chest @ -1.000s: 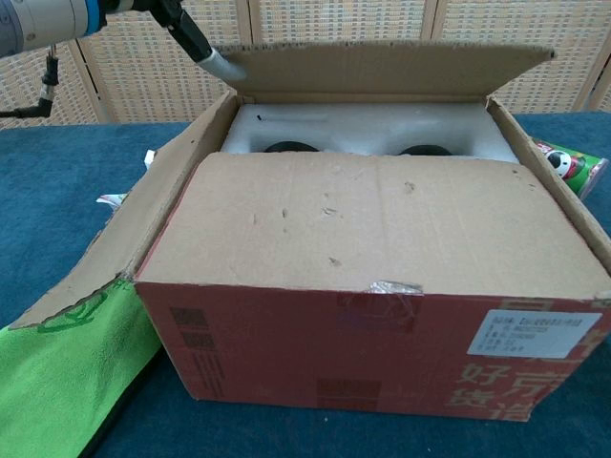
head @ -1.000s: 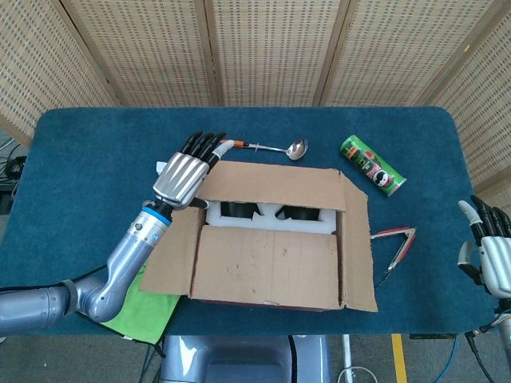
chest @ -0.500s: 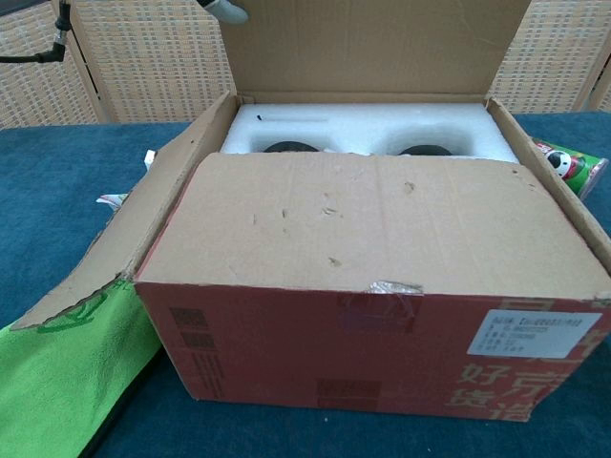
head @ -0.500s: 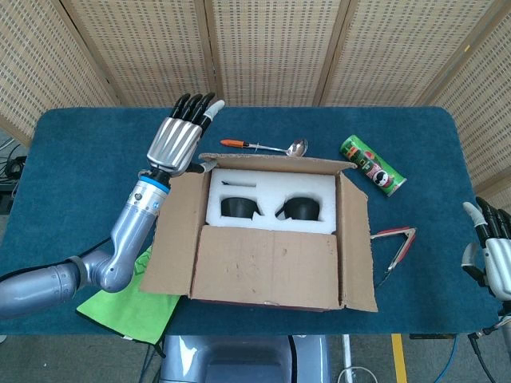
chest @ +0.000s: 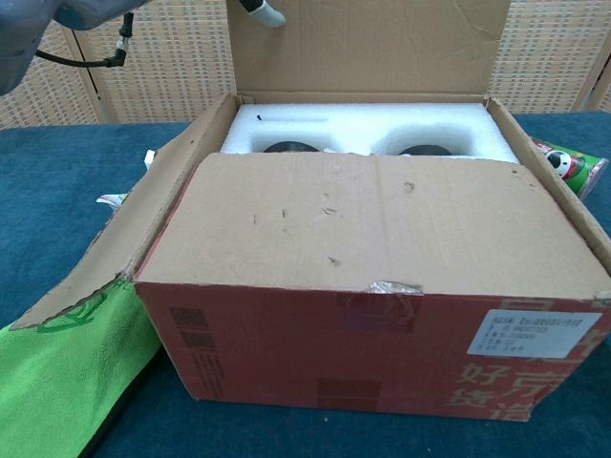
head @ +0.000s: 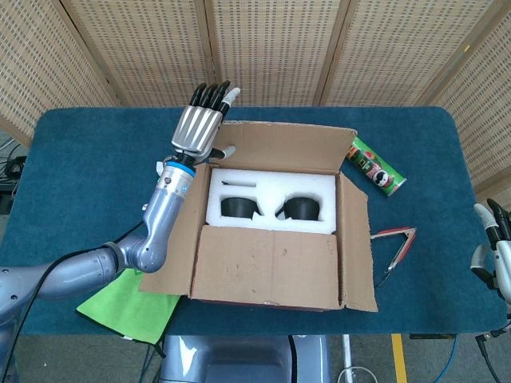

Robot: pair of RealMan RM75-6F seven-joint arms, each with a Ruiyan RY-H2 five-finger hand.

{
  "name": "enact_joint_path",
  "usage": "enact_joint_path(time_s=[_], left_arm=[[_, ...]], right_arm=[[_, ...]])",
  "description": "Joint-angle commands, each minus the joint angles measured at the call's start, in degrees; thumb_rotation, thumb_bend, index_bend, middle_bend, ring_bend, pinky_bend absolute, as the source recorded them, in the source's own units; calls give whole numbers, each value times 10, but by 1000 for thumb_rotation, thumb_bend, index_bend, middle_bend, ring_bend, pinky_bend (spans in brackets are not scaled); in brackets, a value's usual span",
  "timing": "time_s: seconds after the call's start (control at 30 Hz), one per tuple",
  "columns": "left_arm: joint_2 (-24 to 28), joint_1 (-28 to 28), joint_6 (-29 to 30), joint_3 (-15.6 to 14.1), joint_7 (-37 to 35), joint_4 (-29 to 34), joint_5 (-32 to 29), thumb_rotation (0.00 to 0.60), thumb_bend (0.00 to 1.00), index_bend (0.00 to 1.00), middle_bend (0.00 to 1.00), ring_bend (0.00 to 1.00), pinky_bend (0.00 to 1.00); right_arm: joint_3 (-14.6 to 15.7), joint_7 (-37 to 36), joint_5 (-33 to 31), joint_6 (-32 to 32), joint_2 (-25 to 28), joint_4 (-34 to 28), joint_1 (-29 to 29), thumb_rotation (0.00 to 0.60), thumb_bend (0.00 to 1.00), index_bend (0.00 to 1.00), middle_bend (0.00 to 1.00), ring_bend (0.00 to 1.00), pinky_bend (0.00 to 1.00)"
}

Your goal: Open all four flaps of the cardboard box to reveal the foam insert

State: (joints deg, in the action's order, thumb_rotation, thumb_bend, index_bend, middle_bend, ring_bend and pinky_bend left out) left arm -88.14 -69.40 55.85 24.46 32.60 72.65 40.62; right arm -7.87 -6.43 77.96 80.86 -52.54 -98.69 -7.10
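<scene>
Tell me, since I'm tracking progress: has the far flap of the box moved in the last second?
Yes. The far flap has swung up and back from over the foam insert, now leaning away, hiding the ladle.

We see the cardboard box filling most of the frame, its near flap still lying flat over the front. The far flap stands upright at the top. Behind the near flap, the white foam insert shows 2 dark round hollows. A green cloth lies at lower left, a green can at right edge.
</scene>
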Motion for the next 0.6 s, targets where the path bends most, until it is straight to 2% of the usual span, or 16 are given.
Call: enact_joint_path(time_s=[0.03,0.3,0.6], left_arm=[[-15,-10,-2,5,5,-23,-14,501,217,49,0,0,0],[-9,-6,-2,3,2,-35,-13,501,216,48,0,0,0],[48,21,-8,1,-21,32,-2,502,215,75,0,0,0]], right_arm=[[0,-1,-1,3,2,0,3,600,827,0,0,0,0],[-1,5,1,5,6,-9,3,600,827,0,0,0,0],[-1,16,6,6,7,-22,2,600,827,0,0,0,0]])
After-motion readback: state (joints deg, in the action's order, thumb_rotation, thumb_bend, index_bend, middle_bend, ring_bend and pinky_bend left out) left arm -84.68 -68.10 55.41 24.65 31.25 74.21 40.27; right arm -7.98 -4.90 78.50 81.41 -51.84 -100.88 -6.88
